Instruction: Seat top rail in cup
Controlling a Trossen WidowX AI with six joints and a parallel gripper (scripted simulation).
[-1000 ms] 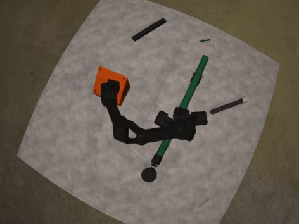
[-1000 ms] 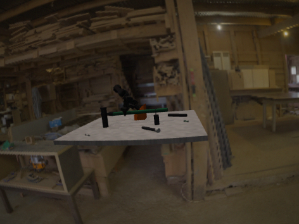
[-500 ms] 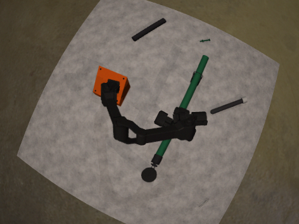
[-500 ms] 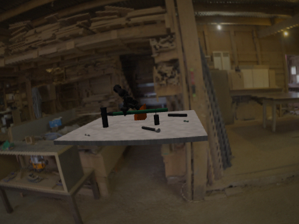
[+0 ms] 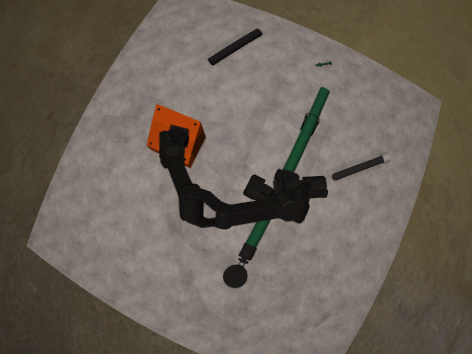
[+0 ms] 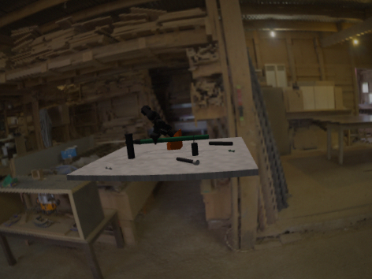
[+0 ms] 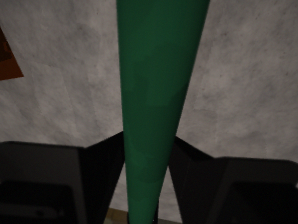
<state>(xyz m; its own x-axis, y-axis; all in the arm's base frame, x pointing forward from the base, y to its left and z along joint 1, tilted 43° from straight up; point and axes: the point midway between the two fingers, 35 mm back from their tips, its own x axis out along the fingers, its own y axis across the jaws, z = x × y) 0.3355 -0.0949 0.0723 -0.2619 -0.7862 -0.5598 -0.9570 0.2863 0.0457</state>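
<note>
In the wrist view, the gripper is closed on the fence top rail, a finger against either side. The rail is a straight, round tube of deep, even green with a dull sheen, darker along one side; the wrist view shows it wide at the top and tapering toward the bottom.

From the grip, one end runs to the black rail-end cup beside the big post, which stands upright with a round dark top. The rail's end meets the cup's mouth or lies inside it; how deep it sits cannot be told. Small dark metal pieces link cup and post.

The other way, the rail passes through the dark loop cap above the short black post and extends past it. It looks nearly level above the pale table.

Farther from the grip are a dark bar with a pale end, the orange base and a plain black bar. Stacked timber fills the dim background.
</note>
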